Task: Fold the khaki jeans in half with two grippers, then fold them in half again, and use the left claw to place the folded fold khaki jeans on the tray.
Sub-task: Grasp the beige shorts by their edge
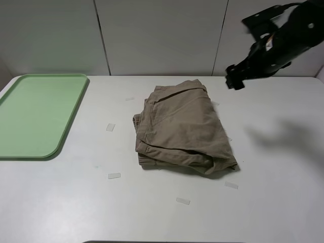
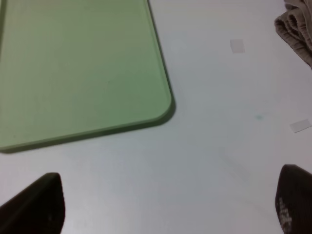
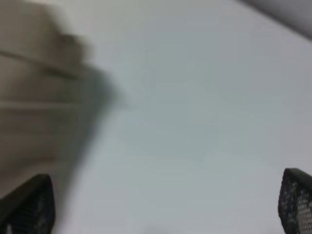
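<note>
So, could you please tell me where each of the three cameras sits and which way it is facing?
Exterior high: high over the table, looking down at the folded khaki jeans and tray; the raised right arm shows.
Left wrist: behind the open left claw, facing down at the tray's corner; only its tips show.
Right wrist: behind the open right claw, blurred, facing down beside the jeans; only its tips show.
Shared: all three see the jeans.

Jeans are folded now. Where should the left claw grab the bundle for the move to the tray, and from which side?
Probably the left edge of the khaki jeans, where the gathered waistband layers stack, so one pinch could catch them all. Bring the open left claw in low from the tray side, since that edge faces it.
</note>
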`<state>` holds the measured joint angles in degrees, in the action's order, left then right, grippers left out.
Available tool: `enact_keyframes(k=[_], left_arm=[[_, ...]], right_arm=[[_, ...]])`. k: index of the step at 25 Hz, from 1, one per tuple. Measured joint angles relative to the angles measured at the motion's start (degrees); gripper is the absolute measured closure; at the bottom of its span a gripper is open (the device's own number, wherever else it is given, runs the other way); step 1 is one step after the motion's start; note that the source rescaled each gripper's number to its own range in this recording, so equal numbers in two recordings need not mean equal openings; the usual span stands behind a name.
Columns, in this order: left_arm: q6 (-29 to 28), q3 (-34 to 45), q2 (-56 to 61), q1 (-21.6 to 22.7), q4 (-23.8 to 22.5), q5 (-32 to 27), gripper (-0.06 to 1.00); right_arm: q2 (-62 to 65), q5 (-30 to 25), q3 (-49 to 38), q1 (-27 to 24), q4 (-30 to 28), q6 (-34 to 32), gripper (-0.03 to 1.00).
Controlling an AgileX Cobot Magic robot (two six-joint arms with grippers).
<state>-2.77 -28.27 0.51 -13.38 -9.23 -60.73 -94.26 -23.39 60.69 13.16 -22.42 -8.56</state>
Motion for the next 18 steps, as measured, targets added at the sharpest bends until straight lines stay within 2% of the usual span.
enact_keyframes(k=[4, 7, 10, 13, 16, 18], left_arm=[[0.00, 0.00, 0.00, 0.00, 0.00, 0.00, 0.06], [0.00, 0.00, 0.00, 0.00, 0.00, 0.00, 0.06], [0.00, 0.00, 0.00, 0.00, 0.00, 0.00, 0.06], [0.00, 0.00, 0.00, 0.00, 0.00, 0.00, 0.06], [0.00, 0.00, 0.00, 0.00, 0.00, 0.00, 0.06], [0.00, 0.00, 0.00, 0.00, 0.00, 0.00, 0.06]], right_arm=[[3.98, -6.67, -1.84, -6.85, -2.20, -0.04, -0.03], [6.59, -8.54, -2.68, -9.88, 0.52, 1.50, -0.03], [12.70, -4.70, -6.34, -13.82, 6.76, 6.33, -0.03], [20.42, 0.66, -12.07, -17.40, 13.78, 14.94, -0.03], [28.85, 3.83, -16.70, -18.23, 18.76, 20.71, -0.03], [31.98, 4.36, -17.71, -18.23, 19.86, 21.65, -0.03]])
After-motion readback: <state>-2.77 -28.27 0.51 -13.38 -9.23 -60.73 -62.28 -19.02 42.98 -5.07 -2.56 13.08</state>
